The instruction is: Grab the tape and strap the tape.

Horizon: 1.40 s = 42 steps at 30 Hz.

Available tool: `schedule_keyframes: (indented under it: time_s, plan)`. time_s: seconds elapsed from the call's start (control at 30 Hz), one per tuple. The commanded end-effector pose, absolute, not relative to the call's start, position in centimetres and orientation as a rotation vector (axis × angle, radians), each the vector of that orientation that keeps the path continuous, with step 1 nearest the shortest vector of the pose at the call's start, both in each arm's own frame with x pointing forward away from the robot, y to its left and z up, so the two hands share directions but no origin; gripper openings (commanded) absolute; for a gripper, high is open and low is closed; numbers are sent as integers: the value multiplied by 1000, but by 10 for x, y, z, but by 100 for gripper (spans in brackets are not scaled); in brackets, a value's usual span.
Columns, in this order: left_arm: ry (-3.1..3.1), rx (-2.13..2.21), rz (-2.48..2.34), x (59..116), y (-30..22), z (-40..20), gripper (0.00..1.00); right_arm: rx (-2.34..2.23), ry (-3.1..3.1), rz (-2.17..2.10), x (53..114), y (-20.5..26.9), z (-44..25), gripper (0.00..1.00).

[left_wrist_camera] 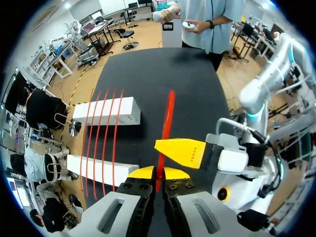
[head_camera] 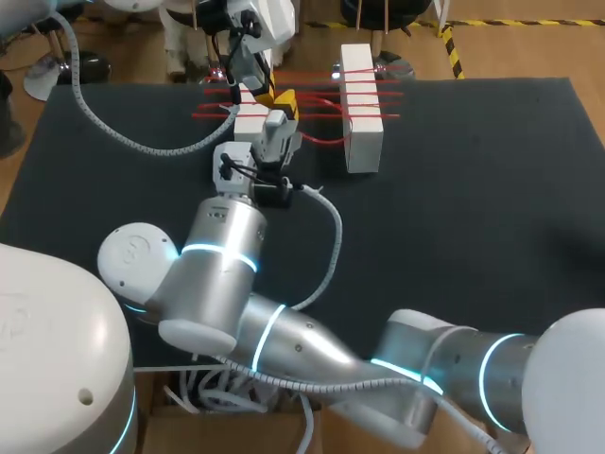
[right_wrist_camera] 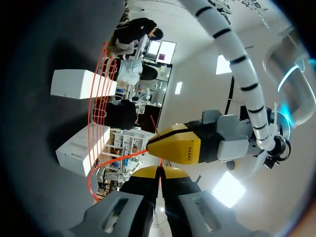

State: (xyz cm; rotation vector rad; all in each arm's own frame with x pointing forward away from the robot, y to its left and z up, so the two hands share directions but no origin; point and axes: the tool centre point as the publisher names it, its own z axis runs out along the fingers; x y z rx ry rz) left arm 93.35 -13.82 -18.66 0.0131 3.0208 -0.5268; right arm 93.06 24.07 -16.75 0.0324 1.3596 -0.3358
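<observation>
The left jaws are closed to a narrow slit, their two yellow fingertips [left_wrist_camera: 143, 173] pinching a single strand of red tape [left_wrist_camera: 167, 118] that runs straight ahead of them over the dark counter [left_wrist_camera: 192, 89]. The right jaws are shut just as tightly, yellow fingertips [right_wrist_camera: 143, 172] meeting on a thin red strand that curves away towards the farther block. The two pairs of jaws sit just beside each other: in each wrist view one yellow finger of the other arm lies right ahead of the closed tips.

From the head view, the right arm [head_camera: 222, 255] reaches past the middle of the counter to meet the left arm [head_camera: 241, 38] at the near block, where the yellow tips cluster.

There are two white blocks, one [left_wrist_camera: 106, 111] farther from the left jaws and one [left_wrist_camera: 98, 170] beside them, lying parallel and apart. Five strands of tape are stretched across the gap between them, side by side, each crossing both blocks. One more loose strand curves off by the far block [head_camera: 362, 104].
</observation>
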Motion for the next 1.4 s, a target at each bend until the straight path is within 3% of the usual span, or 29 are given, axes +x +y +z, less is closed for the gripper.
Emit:
schedule_keyframes:
  time_s: [0.03,0.23,0.27,0.3,0.33,0.4,0.43,0.57,0.63,0.83,0.93,1.0,1.03,1.4]
  plan:
    - [3023,11,-521,934,-140,-185,0,39,1368,-335,932,243,-166,0]
    - [3023,11,-521,934,-140,-185,0,66,1380,-282,931,237,-160,2]
    - [3023,11,-521,934,-140,-185,0,65,1385,-279,930,235,-158,18]
    - [3023,11,-521,934,-140,-185,0,64,1386,-269,929,232,-157,24]
    - [3023,11,-521,934,-140,-185,0,63,1389,-262,927,229,-155,36]
    - [3023,11,-521,934,-140,-185,0,61,1383,-242,922,224,-154,46]
    - [3023,11,-521,934,-140,-185,0,52,1384,-242,919,221,-154,36]
    - [3023,11,-521,934,-140,-185,0,18,1388,-213,905,207,-152,29]
    - [3023,11,-521,934,-140,-185,0,-2,1385,-200,898,199,-151,17]
    - [3023,11,-521,934,-140,-185,0,-30,1391,-176,881,178,-146,20]
    - [3023,11,-521,934,-140,-185,0,-22,1398,-174,880,170,-142,33]
    - [3023,11,-521,934,-140,-185,0,0,1397,-172,882,166,-140,56]
    - [3023,11,-521,934,-140,-185,0,9,1395,-177,883,164,-139,100]
    - [3066,-34,-361,908,-38,-206,0,9,1395,-177,883,164,-139,100]
